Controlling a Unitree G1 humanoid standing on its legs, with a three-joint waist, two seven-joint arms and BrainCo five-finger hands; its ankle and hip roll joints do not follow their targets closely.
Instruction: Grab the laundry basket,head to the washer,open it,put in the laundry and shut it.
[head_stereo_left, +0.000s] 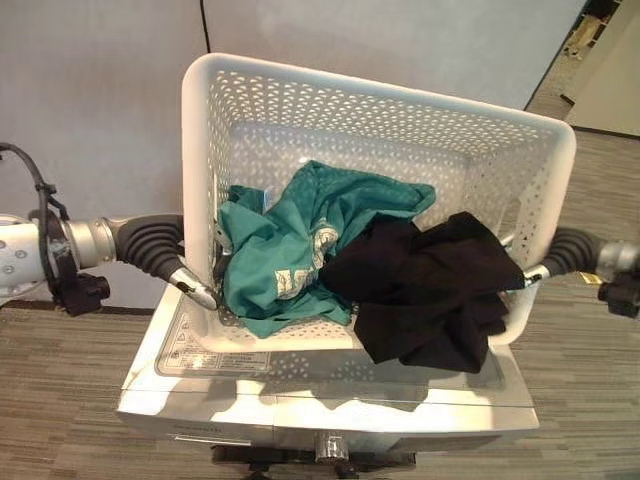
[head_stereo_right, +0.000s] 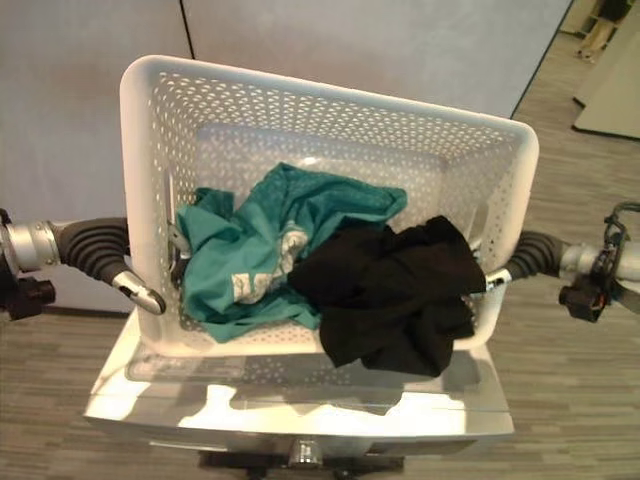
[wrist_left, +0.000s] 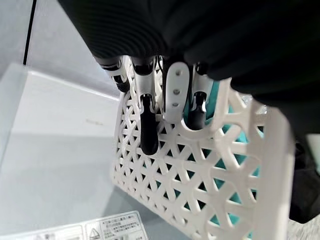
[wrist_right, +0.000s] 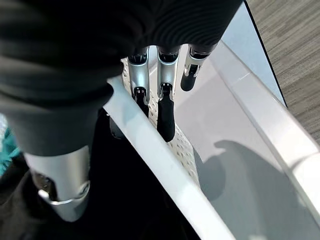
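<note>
The washer (head_stereo_left: 330, 405) lies nearest, the white laundry basket (head_stereo_left: 380, 110) held above its top. The left hand (wrist_left: 150, 127) and right hand (wrist_right: 165, 117) each curl fingers around a side wall; lowering it level should keep the black garment (head_stereo_left: 430, 290) and teal shirt (head_stereo_left: 290, 245) inside.

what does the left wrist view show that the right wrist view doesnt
The left wrist view shows the left hand with fingers hooked through the lattice wall of the white perforated plastic laundry basket, teal cloth behind the holes, and warning labels on the white washer top.

The right wrist view shows the right hand clasping the basket's rim, thumb inside against the black garment, and grey striped floor.

Both show a hand shut on the basket, over the washer.
</note>
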